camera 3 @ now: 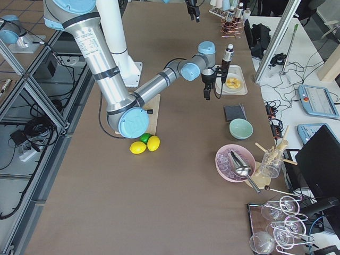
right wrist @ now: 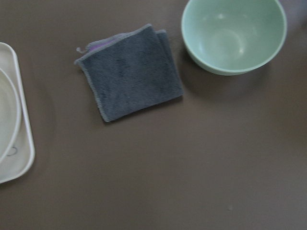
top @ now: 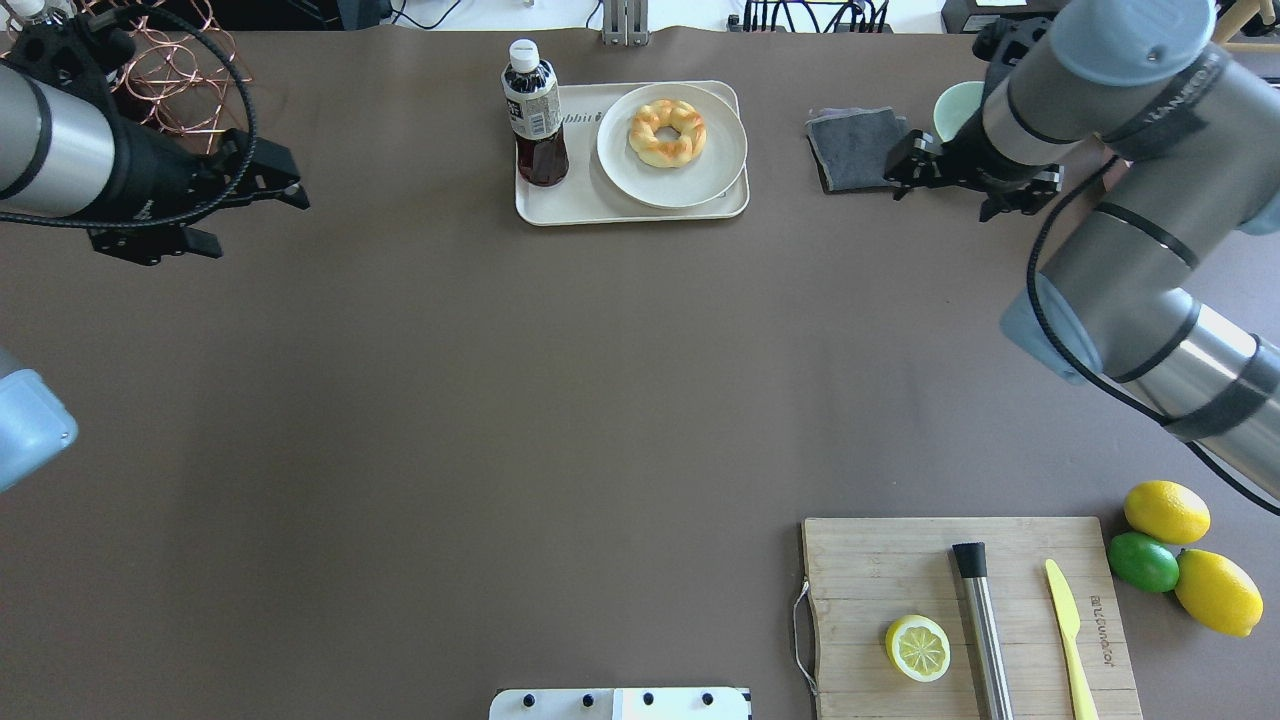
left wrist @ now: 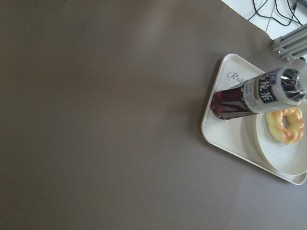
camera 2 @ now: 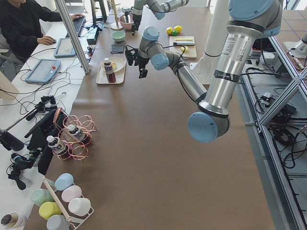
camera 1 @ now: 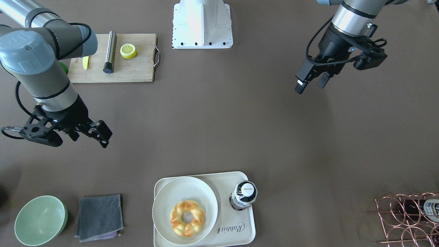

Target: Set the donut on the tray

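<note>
The donut [camera 1: 187, 218] sat on a plate [camera 1: 165, 200] in the tray [camera 1: 224, 179], lower centre; left gripper [camera 1: 310, 87] and right gripper [camera 1: 90, 140] gaped empty.

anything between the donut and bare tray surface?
Yes. The donut lies on a round plate that itself sits on the tray and covers most of it. A bottle stands on the remaining strip beside the plate.

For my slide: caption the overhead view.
Donut on plate, on tray beside bottle; left end effector and right end effector empty.
</note>
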Robot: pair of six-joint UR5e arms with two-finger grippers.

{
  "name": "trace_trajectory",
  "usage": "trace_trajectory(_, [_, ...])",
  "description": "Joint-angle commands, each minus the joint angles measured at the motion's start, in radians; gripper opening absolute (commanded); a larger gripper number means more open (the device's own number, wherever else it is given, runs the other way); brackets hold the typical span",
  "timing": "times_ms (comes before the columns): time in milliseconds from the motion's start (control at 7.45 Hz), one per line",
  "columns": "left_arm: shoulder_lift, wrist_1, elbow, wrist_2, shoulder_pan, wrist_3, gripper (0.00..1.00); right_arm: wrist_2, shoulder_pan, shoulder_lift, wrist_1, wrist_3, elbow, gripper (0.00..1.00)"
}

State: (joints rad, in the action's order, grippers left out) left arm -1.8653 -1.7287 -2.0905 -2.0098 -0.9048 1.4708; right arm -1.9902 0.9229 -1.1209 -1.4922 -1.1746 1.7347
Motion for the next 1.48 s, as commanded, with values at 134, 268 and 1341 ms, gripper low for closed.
trace_trajectory(134, [0.263, -0.002, 0.03, 0.026, -0.235, -0.627, 0.98, 0.017, 0.158, -0.213, -0.256, 0.512, 0.163, 1.0])
trace_trajectory(268, [0.27, -0.005, 0.091, 0.019, -0.331, -0.715, 0.98, 0.019, 0.219, -0.246, -0.308, 0.706, 0.16, 1.0])
trace_trajectory(1341, [0.344, -0.158, 0.443, -0.319, -0.702, -0.978, 0.98, -0.269, 0.643, -0.441, -0.303, 1.296, 0.062, 1.0])
